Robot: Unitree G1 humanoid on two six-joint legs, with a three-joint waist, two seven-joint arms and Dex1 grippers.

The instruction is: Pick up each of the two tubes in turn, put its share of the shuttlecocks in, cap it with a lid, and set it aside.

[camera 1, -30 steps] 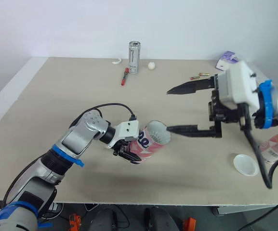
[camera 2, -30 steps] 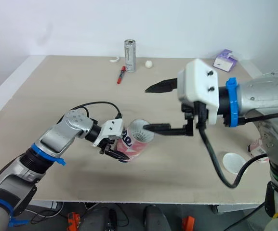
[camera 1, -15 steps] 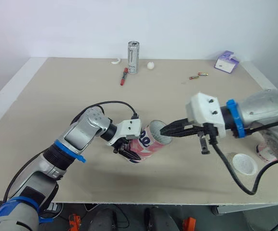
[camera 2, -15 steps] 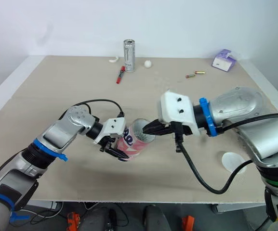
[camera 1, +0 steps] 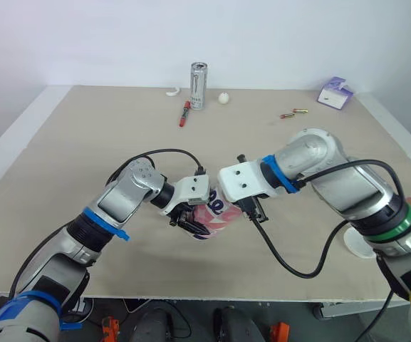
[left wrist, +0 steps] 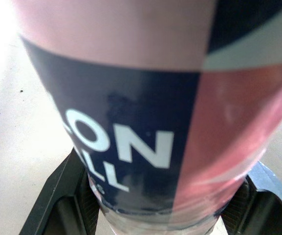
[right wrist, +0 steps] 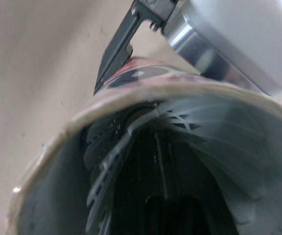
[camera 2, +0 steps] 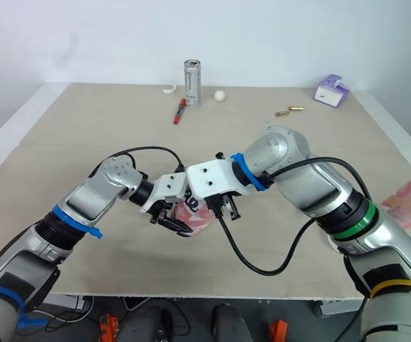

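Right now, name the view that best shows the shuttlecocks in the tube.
Right wrist view: it looks straight into the open tube at the shuttlecocks, white feathers plain. The eye views and left wrist view give the tube's printed wall from outside.

left pincer (camera 1: 193, 223) clamped, right wrist (camera 1: 242, 182) just beside it

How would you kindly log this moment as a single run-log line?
stage: loading | left pincer: shut on tube, tilted | right pincer: inside tube mouth, among shuttlecock feathers | tube: uncapped
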